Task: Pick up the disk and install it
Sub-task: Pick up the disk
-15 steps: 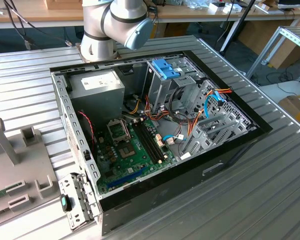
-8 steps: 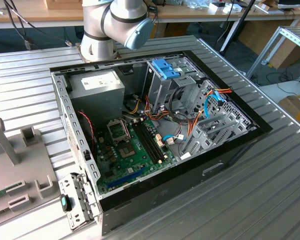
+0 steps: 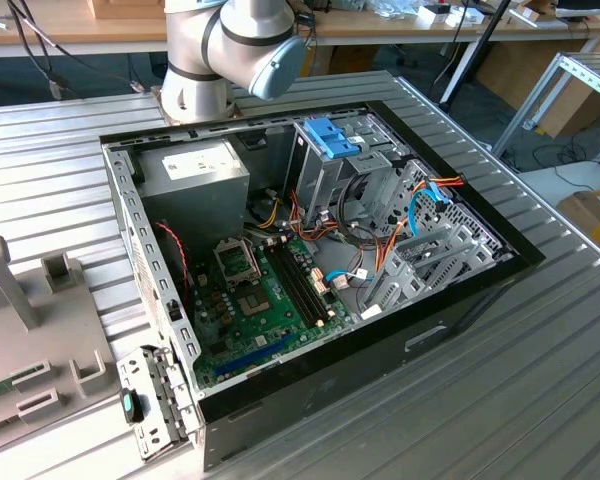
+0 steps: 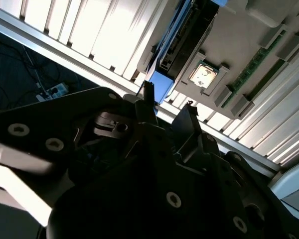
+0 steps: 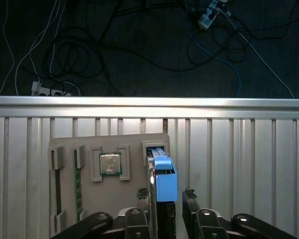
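Here the disk stands in a holder.

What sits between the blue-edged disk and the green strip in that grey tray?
A square silver chip lies in its own recess between the disk and the green strip, in the first wrist view.

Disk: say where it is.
In the first wrist view, the disk stands on edge in a slot of the grey holder, beside the processor, straddled by the open gripper.

Disk edge-on in grey holder slot, slot walls close either side, open ribbed table beside holder
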